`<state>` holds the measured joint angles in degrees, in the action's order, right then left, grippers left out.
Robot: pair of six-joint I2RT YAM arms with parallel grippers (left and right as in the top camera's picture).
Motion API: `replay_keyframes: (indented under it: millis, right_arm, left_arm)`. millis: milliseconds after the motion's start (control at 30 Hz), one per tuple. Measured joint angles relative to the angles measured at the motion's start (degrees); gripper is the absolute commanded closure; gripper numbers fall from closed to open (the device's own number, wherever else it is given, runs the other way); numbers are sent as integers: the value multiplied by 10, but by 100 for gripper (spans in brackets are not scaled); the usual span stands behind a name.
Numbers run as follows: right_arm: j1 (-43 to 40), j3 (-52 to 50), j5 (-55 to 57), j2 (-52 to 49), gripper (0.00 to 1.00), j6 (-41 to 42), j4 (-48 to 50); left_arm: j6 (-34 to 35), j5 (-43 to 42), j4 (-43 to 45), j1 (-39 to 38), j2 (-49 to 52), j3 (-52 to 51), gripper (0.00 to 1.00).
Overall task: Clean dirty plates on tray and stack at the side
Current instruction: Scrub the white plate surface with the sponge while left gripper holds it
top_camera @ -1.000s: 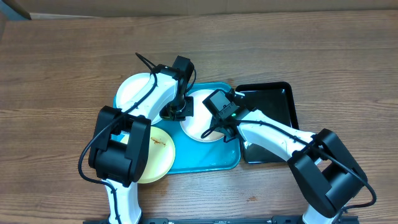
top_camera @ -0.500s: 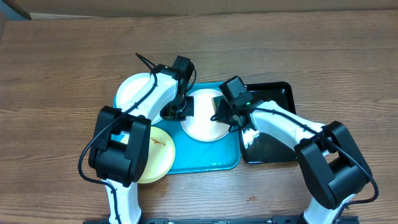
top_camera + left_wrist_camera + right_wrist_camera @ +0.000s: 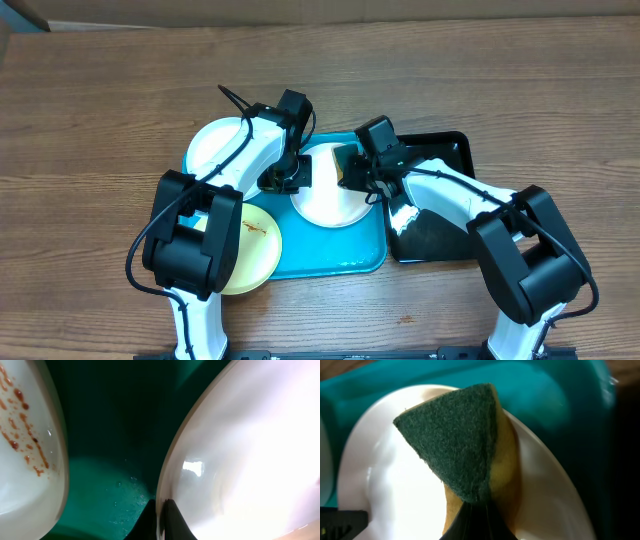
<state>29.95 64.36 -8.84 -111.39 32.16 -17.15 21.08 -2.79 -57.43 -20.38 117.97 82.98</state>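
Wood-grain table point(image 3: 100, 100) bears turquoise tray point(image 3: 322, 252), black tray point(image 3: 452, 152).

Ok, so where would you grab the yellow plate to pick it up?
By its rim, probably at the near edge, coming from the robot's side. The yellow plate is flat and shallow, so only the thin rim gives jaws something to pinch. That edge sticks out past the rim of the blue tray, so one jaw could likely slip underneath.

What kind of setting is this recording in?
Probably a lab bench staged for dishwashing practice, not a real kitchen: a wooden table, a blue tray with plates, and a scouring sponge.
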Motion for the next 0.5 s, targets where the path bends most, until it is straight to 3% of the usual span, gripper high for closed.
replay_keyframes:
  millis: [267,500]
  right_arm:
    - [-4,-1,-65,-19,96,-66,69]
    - [-15,17,-108,-14,96,-96,29]
  left_arm:
    - [0,1,-2,0,0,0,96]
    - [0,5,-8,0,0,0,96]
